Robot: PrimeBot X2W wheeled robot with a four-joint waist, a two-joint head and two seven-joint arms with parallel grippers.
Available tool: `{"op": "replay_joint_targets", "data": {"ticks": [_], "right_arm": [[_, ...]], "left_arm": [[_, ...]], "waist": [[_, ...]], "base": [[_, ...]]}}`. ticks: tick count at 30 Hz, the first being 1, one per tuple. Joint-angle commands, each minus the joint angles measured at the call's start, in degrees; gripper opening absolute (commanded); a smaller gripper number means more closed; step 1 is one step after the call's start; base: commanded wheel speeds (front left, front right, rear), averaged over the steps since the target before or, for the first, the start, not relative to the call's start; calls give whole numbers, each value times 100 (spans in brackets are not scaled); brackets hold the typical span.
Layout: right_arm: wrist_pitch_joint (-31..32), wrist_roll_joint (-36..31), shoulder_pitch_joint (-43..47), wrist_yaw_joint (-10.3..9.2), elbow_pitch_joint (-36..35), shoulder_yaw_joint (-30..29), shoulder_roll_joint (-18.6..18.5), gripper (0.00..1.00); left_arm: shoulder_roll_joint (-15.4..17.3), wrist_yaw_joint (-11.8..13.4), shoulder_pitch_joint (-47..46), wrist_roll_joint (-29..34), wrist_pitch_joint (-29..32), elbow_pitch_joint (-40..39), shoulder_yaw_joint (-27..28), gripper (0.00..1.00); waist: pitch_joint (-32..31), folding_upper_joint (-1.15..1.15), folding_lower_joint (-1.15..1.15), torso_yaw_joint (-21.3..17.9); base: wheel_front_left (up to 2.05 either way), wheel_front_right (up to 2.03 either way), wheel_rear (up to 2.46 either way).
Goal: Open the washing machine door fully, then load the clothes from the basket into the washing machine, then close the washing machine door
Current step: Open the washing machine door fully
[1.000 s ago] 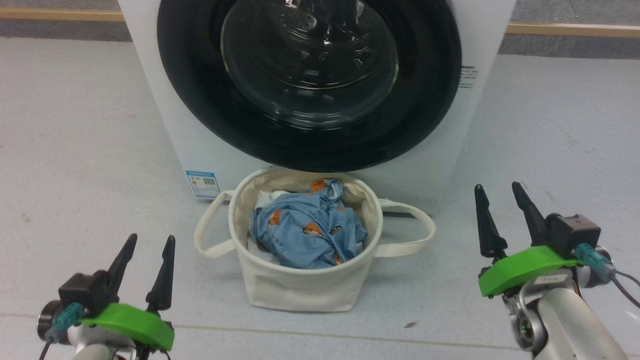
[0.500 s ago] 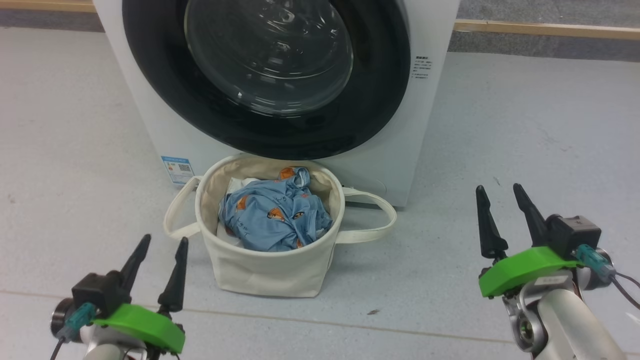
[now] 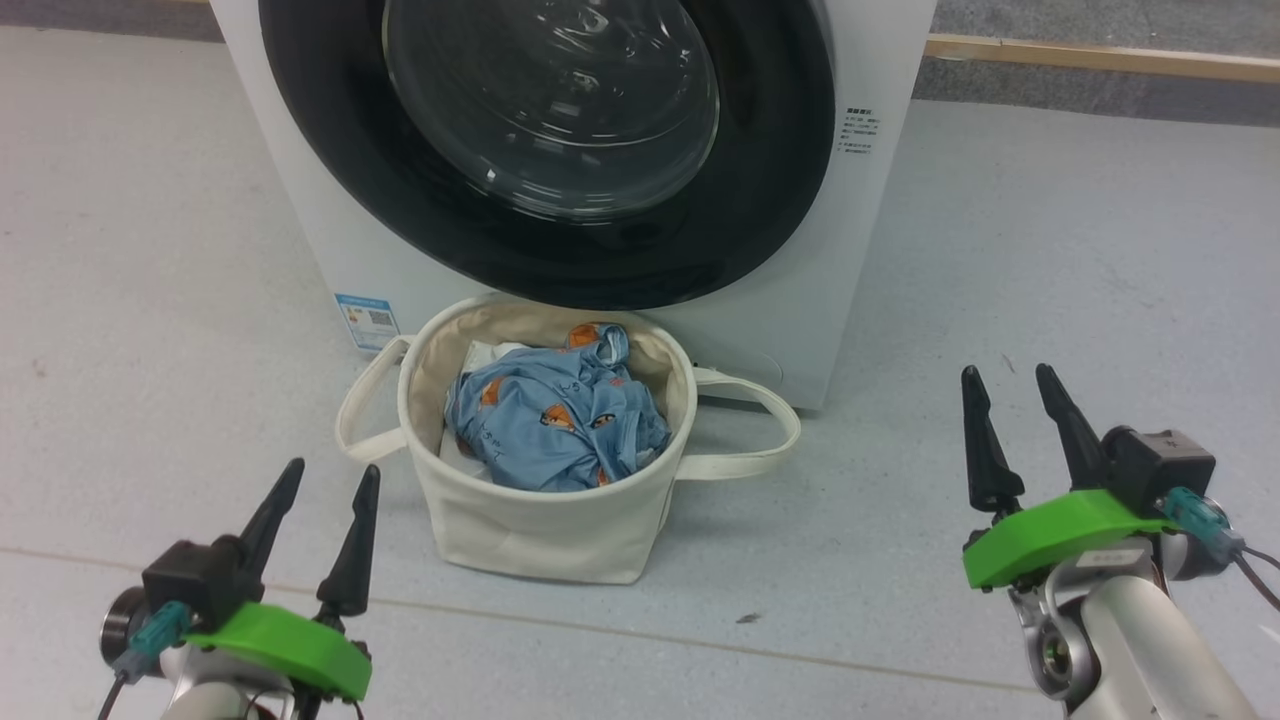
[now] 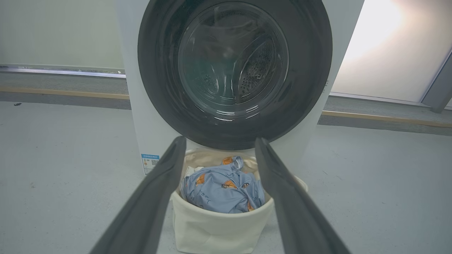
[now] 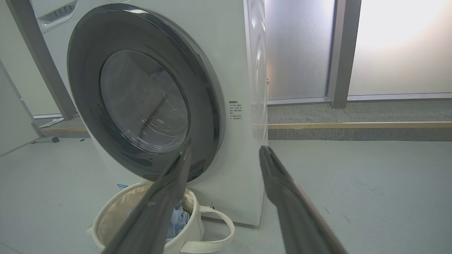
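The white washing machine (image 3: 880, 240) stands ahead with its round black-rimmed door (image 3: 550, 150) shut flat against the front. Right before it on the floor sits the cream canvas basket (image 3: 540, 530). Inside lie the light blue clothes (image 3: 555, 425) with orange animal prints. My left gripper (image 3: 330, 480) hovers open at the lower left, short of the basket. My right gripper (image 3: 1010, 385) stands open at the lower right, well to the basket's right. The left wrist view looks between its fingers at the clothes (image 4: 222, 188) and the door (image 4: 235, 70). From the right wrist, the door (image 5: 144, 98) appears at an angle.
A blue label (image 3: 365, 320) is stuck low on the machine's front left, and printed text (image 3: 860, 130) sits right of the door. Grey floor (image 3: 1050, 260) spreads on both sides. A wooden strip (image 3: 1100, 55) runs along the back wall.
The head camera has shifted, so machine and basket sit further left and higher in the picture than a second ago. Both grippers stay open and keep nearly the same places.
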Motion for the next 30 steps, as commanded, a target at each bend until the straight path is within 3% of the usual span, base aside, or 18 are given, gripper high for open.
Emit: {"op": "replay_joint_targets", "data": {"ticks": [1, 15, 22, 23, 24, 25, 30], "right_arm": [[-71, 7, -110, 0, -208, 33, 37, 100], [-71, 5, -299, 0, -111, -205, 85, 100], [-71, 317, -604, 0, -3, -261, 66, 100], [-71, 482, -682, 0, 17, -303, 74, 84], [-71, 607, -767, 0, 38, -343, 45, 38], [-71, 697, -859, 0, 72, -370, 2, 2], [-71, 1420, -1340, 0, 45, -530, -213, 2]], "left_arm": [[154, -31, -194, -44, -69, -243, 211, 100], [-27, 26, -246, -279, -69, -641, 641, 100], [-17, 45, -291, -85, -69, -909, 713, 100], [-25, 43, -307, -71, -69, -960, 727, 100], [-31, 40, -322, -63, -69, -1016, 748, 100], [-36, 38, -340, -58, -69, -1066, 770, 100], [-1, 42, -436, 64, -69, -1121, 800, 100]], "waist": [[29, 0, 0, 12], [397, 0, 0, 55], [714, 0, 0, 84], [771, 0, 0, 96], [836, 0, 0, 107], [908, 0, 0, 118], [1277, 0, 0, 204]], "base": [[0, 0, 0], [0, 0, 0], [0, 0, 0], [0, 0, 0], [0, 0, 0], [0, 0, 0], [0, 0, 0]]}}
